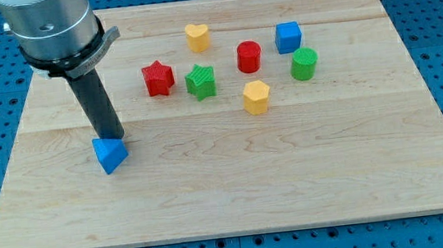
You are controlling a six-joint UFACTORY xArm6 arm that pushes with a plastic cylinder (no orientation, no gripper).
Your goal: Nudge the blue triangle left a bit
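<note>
The blue triangle point(110, 155) lies on the wooden board point(236, 180) at the view's left, a little below the middle. My tip point(114, 139) stands right at the triangle's upper edge, slightly to its right, touching or almost touching it. The dark rod rises from there up to the grey arm head at the view's top left.
A cluster of blocks sits in the upper middle: a red star point(158, 78), a green star point(201, 81), a yellow heart point(197, 36), a red cylinder point(248, 57), a yellow hexagon point(257, 97), a blue cube point(287, 37) and a green cylinder point(303, 63).
</note>
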